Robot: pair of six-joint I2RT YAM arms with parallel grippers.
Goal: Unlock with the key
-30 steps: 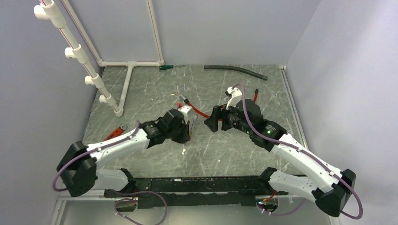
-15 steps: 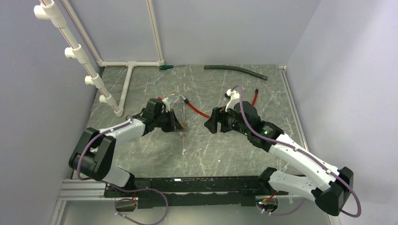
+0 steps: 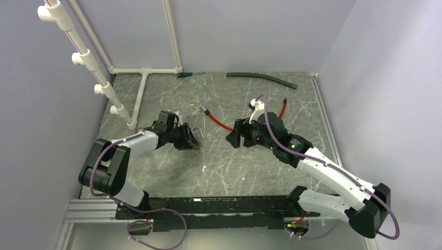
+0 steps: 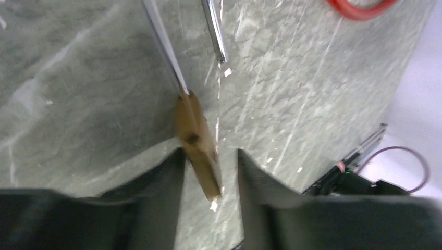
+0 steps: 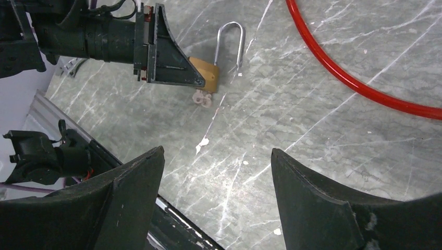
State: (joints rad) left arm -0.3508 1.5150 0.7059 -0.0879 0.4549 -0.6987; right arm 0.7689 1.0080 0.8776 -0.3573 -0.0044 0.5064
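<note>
Top cam: L gripper [image 3: 192, 140] sits low on the table [image 3: 250, 166], left of centre, jaws opening around the padlock [image 3: 198, 132]. R gripper [image 3: 231, 137] hovers well apart to its right, facing it. A red cable [image 3: 221, 125] lies on the table just behind the two. A grey hose [image 3: 260, 77] lies at the far edge.

L wrist cam: view is blurred. The brass body shows edge-on btwn the two dark fingers, down on the table. The steel shackle [image 4: 166, 49] runs away from the body, and its second leg ends free, not seated in the body.

R wrist cam: R jaws are spread wide w/ only bare table btwn them. Ahead, the padlock lies at the L fingers, shackle pointing away w/ one leg out of the body. A small pale piece touches the body's base; poss. the key, but it is too small to tell. The cable curves past on the right.
</note>
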